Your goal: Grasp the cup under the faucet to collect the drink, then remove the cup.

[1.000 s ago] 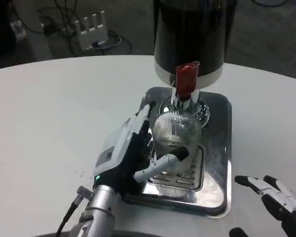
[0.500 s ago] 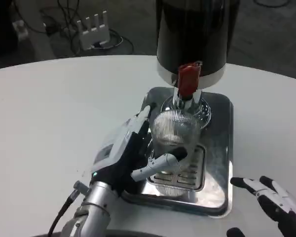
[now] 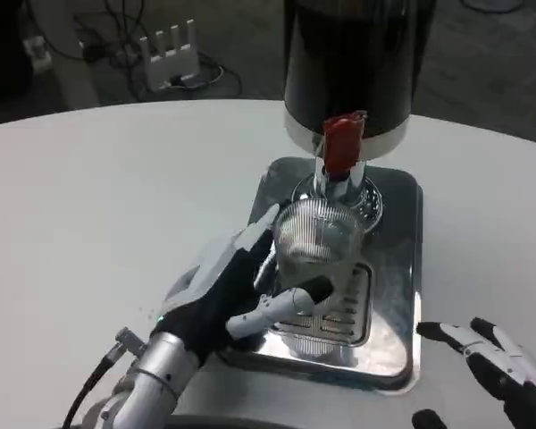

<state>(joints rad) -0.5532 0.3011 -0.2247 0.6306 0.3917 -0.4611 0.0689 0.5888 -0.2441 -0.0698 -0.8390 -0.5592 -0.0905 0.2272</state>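
My left hand is open beside the clear ribbed cup, not holding it. The cup sits on the shiny drip tray, right under the red tap of the black drink dispenser. My right hand hovers above the white table with its fingers spread, holding nothing.

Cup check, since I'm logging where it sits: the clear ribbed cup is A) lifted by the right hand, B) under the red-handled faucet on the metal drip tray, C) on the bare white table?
B: the cup stands on the drip tray below the faucet, with the left hand open beside it.
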